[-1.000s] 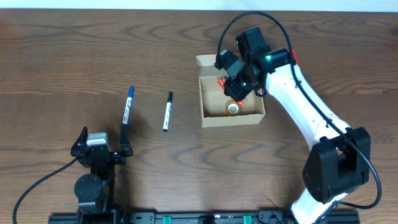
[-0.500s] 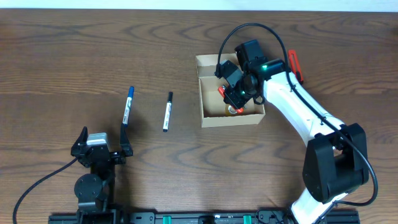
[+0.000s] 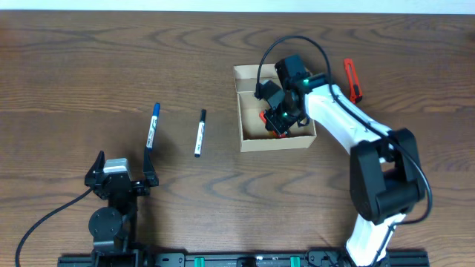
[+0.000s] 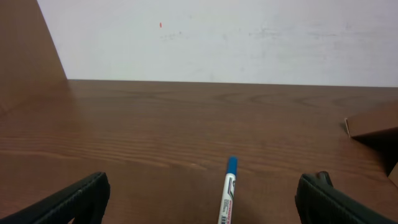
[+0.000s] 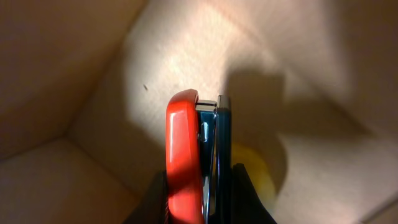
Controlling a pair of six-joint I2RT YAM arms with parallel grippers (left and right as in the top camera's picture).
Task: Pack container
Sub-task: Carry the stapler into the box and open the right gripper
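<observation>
Right of centre in the overhead frame sits the tan cardboard box container (image 3: 275, 142), open-topped, same spot as a second ago. Right gripper (image 3: 277, 119) has moved from above the box's middle to deeper inside it, jaws clamped tight on a narrow red-and-dark plastic object (image 5: 185, 155), maybe a stapler, can't confirm. Wrist view is filled by the box's inner walls and floor, with a yellow round item (image 5: 256, 174) just beside the held piece. The arm's swing has uncovered a red stick-shaped tool (image 3: 352, 80) on the wooden table (image 3: 74, 59), upper right of the box. Left gripper (image 3: 120, 176) is lower left, unmoved, jaws fully spread, holding nothing. Blue-capped white marker (image 3: 152, 126) and black-capped white marker (image 3: 200, 133) lie unmoved left of the box, well apart from it. Reading: this placement is nearly done and release looks next; three items outside remain.
</observation>
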